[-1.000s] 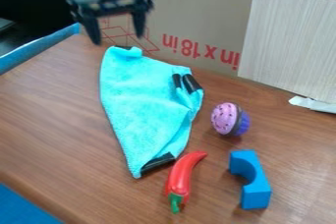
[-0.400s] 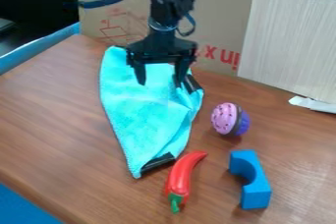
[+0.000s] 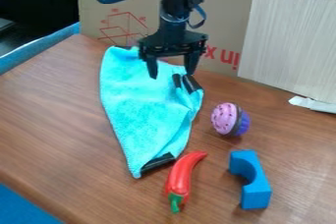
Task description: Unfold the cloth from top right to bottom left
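A: Gripper and cloth?

B: The black two-finger gripper (image 3: 172, 75) is seen with fingers spread, nothing clamped, at the cloth's far right part. The turquoise, fuzzy cloth (image 3: 141, 107) is laid left of centre on the brown wood-grain table (image 3: 56, 115), tapered toward the near side.

A: Handling?

B: Only the upper layer should be pinched, beside the smooth black corner strip (image 3: 191, 84), then lifted slightly and drawn near-left. If both layers are caught, the whole cloth may be dragged.

A: Shapes nearby?

B: Noted: glossy, curved red chilli (image 3: 183, 173) by the near tip; rounded pink-and-purple cupcake (image 3: 226, 119), right; blue arched block (image 3: 257, 191), near right.
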Robot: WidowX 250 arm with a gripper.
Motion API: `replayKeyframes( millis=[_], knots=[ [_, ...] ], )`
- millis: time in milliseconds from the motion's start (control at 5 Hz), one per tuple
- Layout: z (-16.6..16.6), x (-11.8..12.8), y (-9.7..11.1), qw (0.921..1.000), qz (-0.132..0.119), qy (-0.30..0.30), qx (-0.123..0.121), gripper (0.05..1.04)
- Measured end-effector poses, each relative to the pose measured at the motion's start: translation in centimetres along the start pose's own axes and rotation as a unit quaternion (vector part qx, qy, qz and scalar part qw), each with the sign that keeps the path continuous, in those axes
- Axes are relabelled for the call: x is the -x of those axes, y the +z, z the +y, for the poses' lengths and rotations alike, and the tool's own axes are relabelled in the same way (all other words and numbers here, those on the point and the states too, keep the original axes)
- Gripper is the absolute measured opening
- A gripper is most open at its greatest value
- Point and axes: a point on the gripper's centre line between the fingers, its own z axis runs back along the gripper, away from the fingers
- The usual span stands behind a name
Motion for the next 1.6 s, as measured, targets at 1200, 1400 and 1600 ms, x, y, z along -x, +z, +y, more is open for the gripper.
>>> replayKeyframes(
  millis=[1200, 1400, 1600],
  knots=[
    [-1.0, 2.5, -2.5, 0.9998, 0.010, 0.012, -0.014, 0.359],
    [-0.6, 2.4, -2.6, 0.9996, 0.015, 0.020, -0.015, 0.140],
    [-0.1, 2.5, -2.7, 0.9990, 0.033, 0.026, -0.017, 0.060]
  ],
)
